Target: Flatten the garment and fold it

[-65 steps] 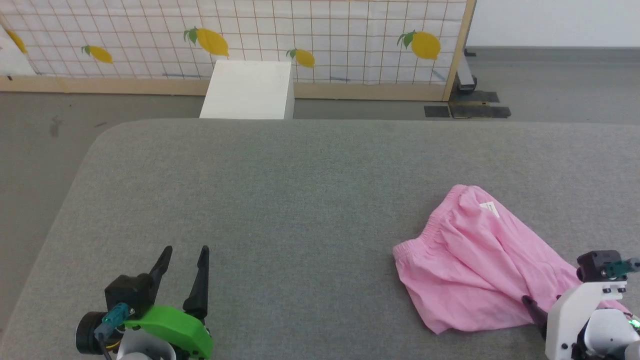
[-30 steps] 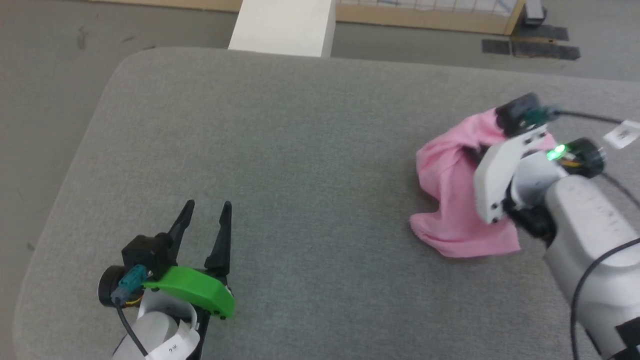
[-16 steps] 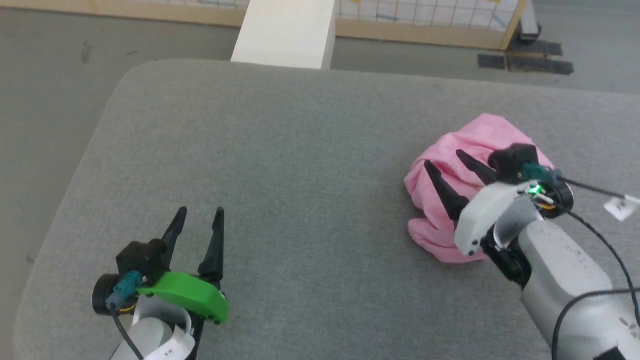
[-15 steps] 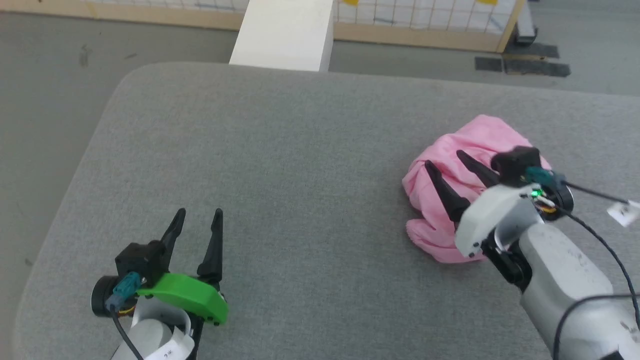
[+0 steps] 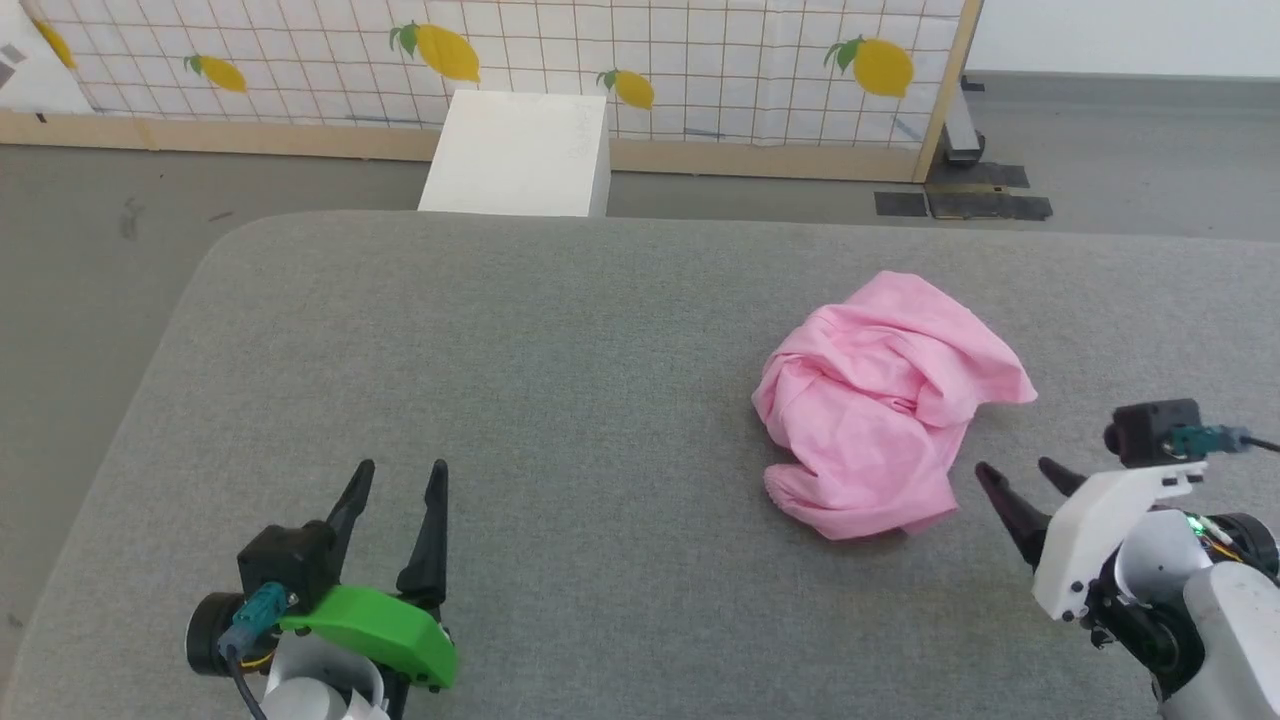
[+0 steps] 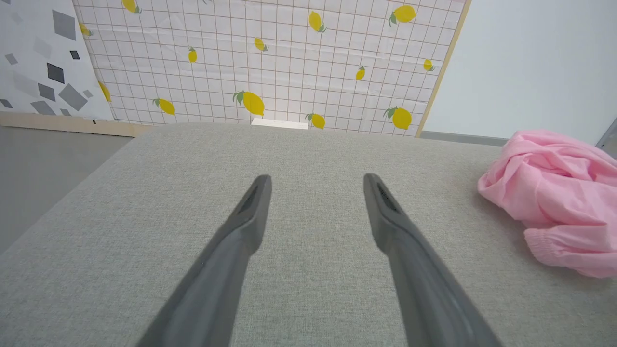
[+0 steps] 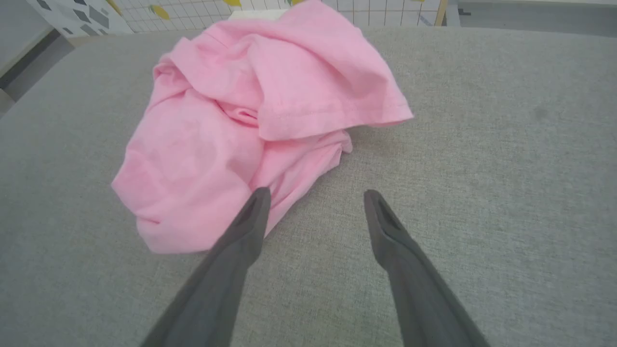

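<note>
Garment (image 5: 885, 405): pink shorts, just left by the open right gripper (image 5: 1012, 466). They now lie as a crumpled heap on the right half of the grey table (image 5: 560, 350), more bunched than their earlier spread lie, so flattening is judged to start afresh from a hem or the waistband. Right gripper: jaws wide, empty, drawn back to the near side of the heap, fingers low and pointing toward it. Left gripper (image 5: 402, 466): jaws wide, empty, at the near left, well apart from the cloth.

Head cam: high, looking down over desk (image 5: 600, 350). Wrist cams: low, near surface; all share pink garment (image 5: 880, 420)
</note>
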`<state>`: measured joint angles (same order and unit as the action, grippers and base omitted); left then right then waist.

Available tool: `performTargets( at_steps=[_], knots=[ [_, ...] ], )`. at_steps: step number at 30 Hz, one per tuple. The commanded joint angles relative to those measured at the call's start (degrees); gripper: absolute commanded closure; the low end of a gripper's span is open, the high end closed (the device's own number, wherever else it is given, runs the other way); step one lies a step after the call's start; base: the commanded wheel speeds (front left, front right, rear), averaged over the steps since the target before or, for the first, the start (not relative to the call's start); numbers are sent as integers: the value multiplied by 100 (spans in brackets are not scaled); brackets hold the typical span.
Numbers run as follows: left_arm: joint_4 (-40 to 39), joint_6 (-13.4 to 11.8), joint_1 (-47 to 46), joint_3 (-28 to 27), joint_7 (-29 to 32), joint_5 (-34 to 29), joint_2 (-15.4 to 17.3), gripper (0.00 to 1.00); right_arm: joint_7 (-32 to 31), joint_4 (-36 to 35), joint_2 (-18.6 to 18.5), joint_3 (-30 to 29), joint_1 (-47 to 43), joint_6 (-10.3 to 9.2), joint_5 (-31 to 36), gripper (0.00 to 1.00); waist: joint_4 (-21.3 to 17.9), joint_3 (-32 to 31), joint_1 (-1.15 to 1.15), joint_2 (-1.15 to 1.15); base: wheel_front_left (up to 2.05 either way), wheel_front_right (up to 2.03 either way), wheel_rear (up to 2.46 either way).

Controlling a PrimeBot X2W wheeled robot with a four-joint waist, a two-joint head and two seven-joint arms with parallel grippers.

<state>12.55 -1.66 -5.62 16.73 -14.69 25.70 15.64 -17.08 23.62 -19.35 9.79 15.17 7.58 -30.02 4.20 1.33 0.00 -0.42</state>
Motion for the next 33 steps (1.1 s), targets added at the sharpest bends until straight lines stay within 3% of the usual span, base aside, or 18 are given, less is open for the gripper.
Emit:
performTargets(
  at_steps=[1, 7, 14, 15, 16, 17, 26, 33],
  knots=[
    [-17, -34, 13, 21, 8, -44, 12, 0, -166, -73, 17, 26, 1, -9, -34, 0, 19, 33, 0, 42, 0, 0, 0],
    [-60, -6, -102, 76, 4, -46, -29, 0, -702, 56, 109, 176, 360, -9, -50, 0, 118, 241, 0, 42, 0, 0, 0],
    [-4, 59, -265, 114, -10, -51, -106, 0, -1114, 793, 148, 628, 893, -9, -224, 0, 258, 506, 0, 42, 0, 0, 0],
    [14, 65, -280, 114, -12, -53, -115, 0, -1174, 898, 149, 700, 931, -9, -259, 27, 267, 514, 0, 42, 0, 0, 0],
    [35, 73, -290, 113, -14, -55, -124, 0, -1187, 992, 153, 766, 971, -9, -318, 78, 278, 516, 0, 42, 0, 0, 0],
    [51, 78, -295, 112, -15, -56, -131, 0, -1168, 1052, 156, 799, 991, -9, -366, 100, 286, 512, 0, 42, 0, 0, 0],
    [137, 59, -151, 41, -25, -69, -135, 0, -401, 936, -74, 839, 823, -9, -593, 100, 151, 213, 0, 42, 0, 0, 0],
    [96, 29, -30, 19, -27, -66, -109, 0, 93, 524, -249, 248, 320, -9, -246, 100, 8, 19, 0, 42, 0, 0, 0]
  ],
)
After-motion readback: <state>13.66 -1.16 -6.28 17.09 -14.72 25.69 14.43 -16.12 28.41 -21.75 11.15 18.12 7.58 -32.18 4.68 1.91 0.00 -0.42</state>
